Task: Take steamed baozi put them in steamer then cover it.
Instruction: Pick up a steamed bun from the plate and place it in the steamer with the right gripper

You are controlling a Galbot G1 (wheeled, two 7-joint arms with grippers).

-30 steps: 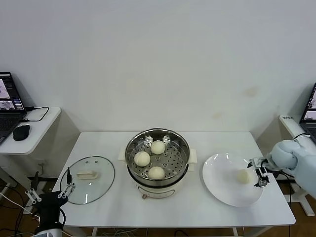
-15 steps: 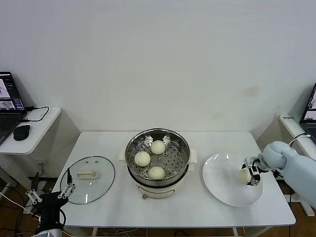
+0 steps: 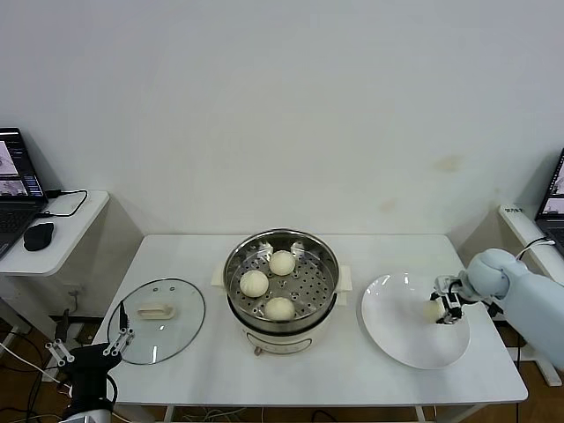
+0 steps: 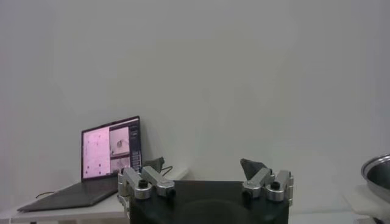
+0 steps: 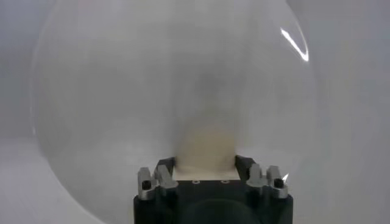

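Note:
Three cream-white baozi (image 3: 282, 262) lie on the perforated tray of the steel steamer (image 3: 282, 339) at the table's middle. The fourth baozi (image 3: 431, 309) is on the white plate (image 3: 401, 335) at the right. My right gripper (image 3: 443, 310) is at it; in the right wrist view the fingers (image 5: 164, 167) are closing on both sides of this baozi (image 5: 205, 143), over the plate (image 5: 122, 91). The glass cover (image 3: 159, 332) lies flat on the table at the left. My left gripper (image 3: 88, 346) is held up near the table's front-left corner, open and empty (image 4: 202, 164).
A side table with a laptop (image 3: 13, 189) and a mouse (image 3: 38, 235) stands at far left; the laptop also shows in the left wrist view (image 4: 109, 155). Another laptop (image 3: 553, 198) is at far right. The steamer's rim (image 4: 378, 173) shows at the left wrist view's edge.
My right gripper has moved left over the plate to the baozi and is closing on it. The left arm has not moved.

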